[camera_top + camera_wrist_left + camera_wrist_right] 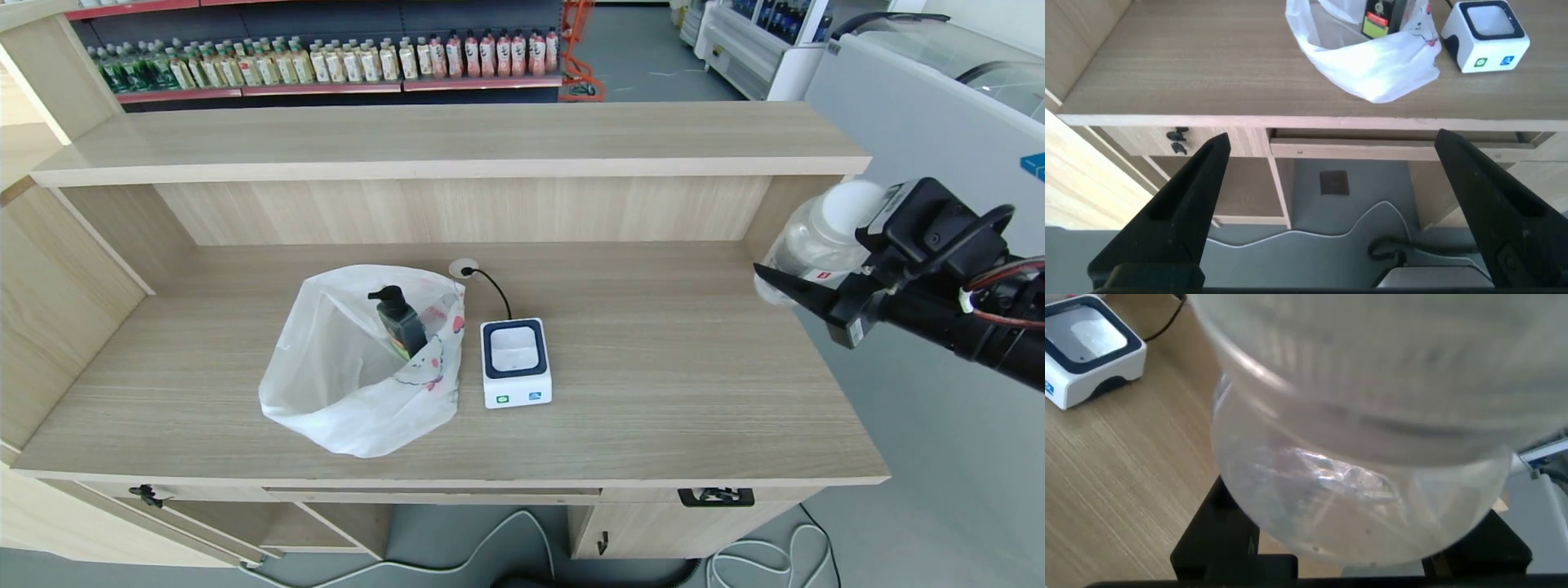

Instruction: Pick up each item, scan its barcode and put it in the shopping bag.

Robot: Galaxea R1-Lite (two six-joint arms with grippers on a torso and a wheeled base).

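A: Holding anything in the right gripper (788,265)?
B: Yes. Jaws clamped on a clear bottle (810,237) with a white cap, at the counter's (669,367) right end.
A: Left gripper (1333,143)?
B: Jaws wide apart, nothing between them, low in front of the counter. Shopping bag (343,400) sits mid-counter with a pump bottle (400,322) inside and the scanner (514,363) just beside it.

We're seeing a clear bottle (804,237) with a white cap, being held tilted in the right gripper (788,269) at the right end of the counter (694,367). The white shopping bag (343,392) is sitting open, with a dark pump bottle (400,322) leaning inside. The white scanner (515,362) is sitting just beside the bag.
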